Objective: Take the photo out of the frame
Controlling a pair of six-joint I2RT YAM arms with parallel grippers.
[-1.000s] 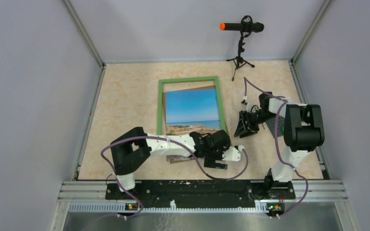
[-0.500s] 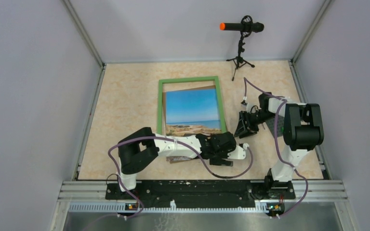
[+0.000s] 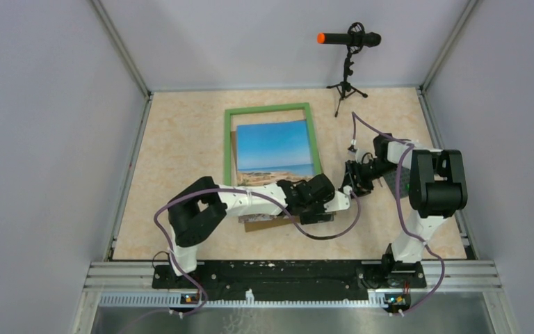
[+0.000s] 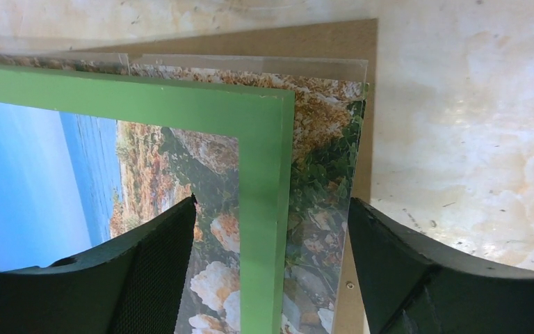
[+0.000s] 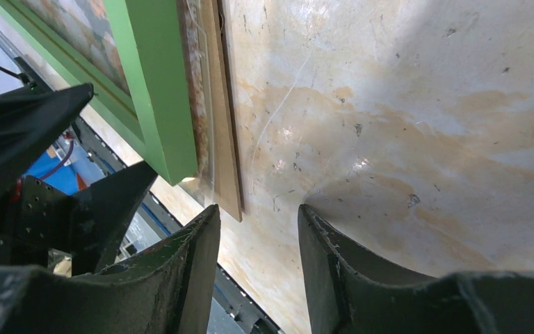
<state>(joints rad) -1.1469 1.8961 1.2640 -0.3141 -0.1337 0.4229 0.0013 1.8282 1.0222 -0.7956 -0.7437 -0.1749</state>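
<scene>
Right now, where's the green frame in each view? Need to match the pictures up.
Top external: the frame lies flat mid-picture, its near end under the left arm.
Left wrist: the frame fills the left and centre, with its corner at upper centre.
Right wrist: the frame is a green bar at upper left.
Shared landmark: the brown backing board sticking out past the frame's edge.

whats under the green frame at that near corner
The photo, a clear sheet and a brown backing board stick out from under the frame. Whatever lies further in beneath its border is covered.
</scene>
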